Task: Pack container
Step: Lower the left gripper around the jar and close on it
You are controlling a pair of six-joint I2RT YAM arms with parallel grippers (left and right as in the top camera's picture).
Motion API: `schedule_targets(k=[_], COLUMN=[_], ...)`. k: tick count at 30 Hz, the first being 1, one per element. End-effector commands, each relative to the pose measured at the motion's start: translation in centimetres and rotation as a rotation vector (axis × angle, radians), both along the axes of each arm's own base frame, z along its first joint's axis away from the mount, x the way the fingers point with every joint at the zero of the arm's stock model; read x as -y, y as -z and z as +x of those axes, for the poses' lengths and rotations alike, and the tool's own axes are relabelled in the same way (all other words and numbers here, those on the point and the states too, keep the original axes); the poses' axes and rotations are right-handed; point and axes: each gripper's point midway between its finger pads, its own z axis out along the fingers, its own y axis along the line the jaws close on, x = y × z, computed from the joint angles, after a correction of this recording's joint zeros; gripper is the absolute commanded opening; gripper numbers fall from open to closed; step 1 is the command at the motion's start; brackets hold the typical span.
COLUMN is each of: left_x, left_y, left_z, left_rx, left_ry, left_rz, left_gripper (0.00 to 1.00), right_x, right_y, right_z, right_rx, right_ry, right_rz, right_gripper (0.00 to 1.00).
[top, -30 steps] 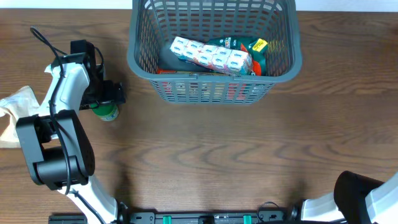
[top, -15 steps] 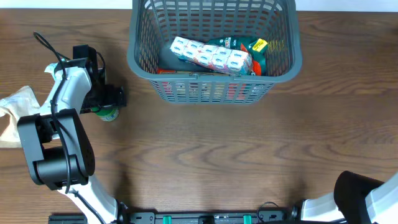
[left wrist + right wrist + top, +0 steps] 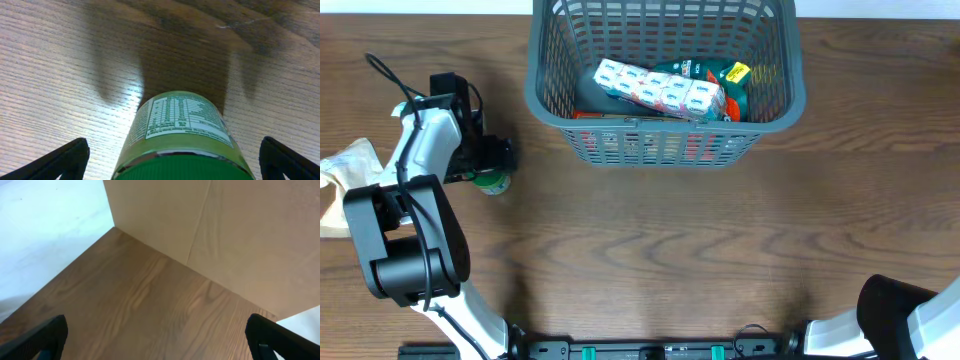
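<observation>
Container [image 3: 665, 148] apart; left gripper [image 3: 492, 167] astride bottle [image 3: 178, 120]

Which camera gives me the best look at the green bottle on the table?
The left wrist view: the green bottle fills the lower middle, label and cap clear, between the fingers of the open left claw. Overhead shows only a green sliver beside that arm. Right wrist shows none of it.

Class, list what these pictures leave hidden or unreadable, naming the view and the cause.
Overhead: goods low in the container lie under the white pack.
Left wrist: on the green bottle the label print is too small to read; the bottom edge cuts its cap.
Overhead: the left edge cuts off the cream cloth.
</observation>
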Motion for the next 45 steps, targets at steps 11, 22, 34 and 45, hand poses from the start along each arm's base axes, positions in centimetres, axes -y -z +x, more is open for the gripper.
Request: schedule_targets(k=[11, 22, 34, 45], left_x=[0.9, 1.1, 1.0, 1.1], left_y=[1.0, 2.6, 2.6, 2.1], left_z=[-1.2, -2.7, -2.1, -2.3], left_rx=[-0.032, -0.065, -0.041, -0.06], left_ry=[0.013, 0.012, 0.012, 0.008], left_rz=[-0.051, -0.057, -0.053, -0.061], left_gripper=[0.78, 0.86, 0.98, 1.0], right_x=[0.3, 0.3, 0.3, 0.3], right_y=[0.0, 0.0, 0.0, 0.0], right_z=[-0.2, -0.2, -0.2, -0.2], right_rx=[0.005, 0.005, 0.005, 0.005], right_ry=[0.021, 0.021, 0.021, 0.021], right_rz=[0.002, 0.002, 0.002, 0.002], right_gripper=[0.99, 0.99, 0.99, 0.99])
